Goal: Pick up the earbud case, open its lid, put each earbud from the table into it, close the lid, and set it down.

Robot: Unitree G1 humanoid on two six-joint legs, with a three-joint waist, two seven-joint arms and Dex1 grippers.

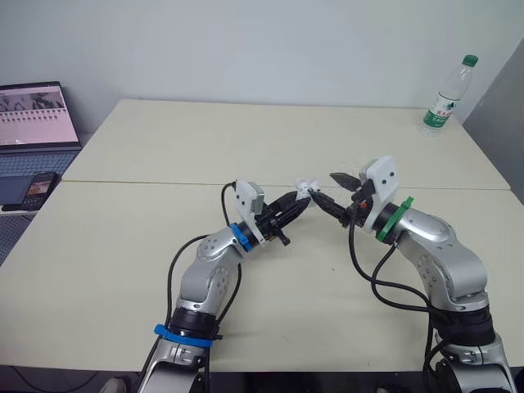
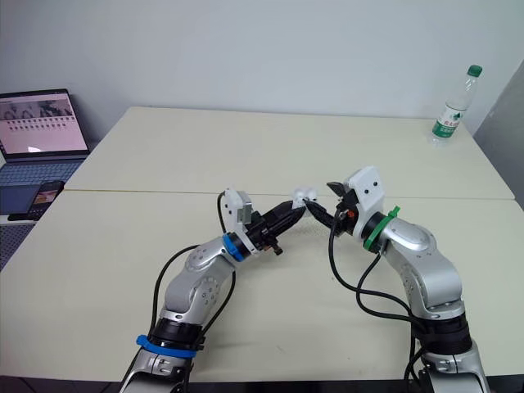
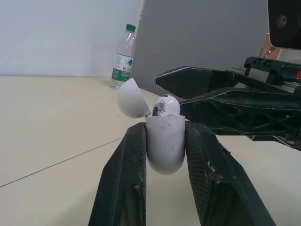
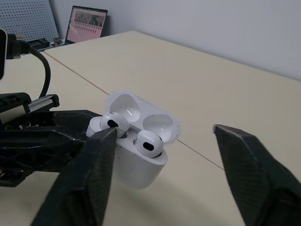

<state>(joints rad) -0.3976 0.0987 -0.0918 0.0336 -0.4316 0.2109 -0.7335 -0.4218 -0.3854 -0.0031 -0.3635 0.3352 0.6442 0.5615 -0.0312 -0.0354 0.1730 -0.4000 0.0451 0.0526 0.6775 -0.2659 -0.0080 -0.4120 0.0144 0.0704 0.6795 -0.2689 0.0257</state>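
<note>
Cream table against a pale wall. The left gripper has its jaws clamped on the earbud case, held upright above the table's middle, with the lid hinged open and both earbuds seated. The right gripper, jaws spread wide and empty, faces the case from just beside it, so closing the lid probably falls to it. Outward: laptop far left, water bottle far right.

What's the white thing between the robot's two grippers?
The earbud case, lid open, both earbuds inside, clamped in the left gripper; the right gripper is open beside it. Right wrist view shows it.
</note>
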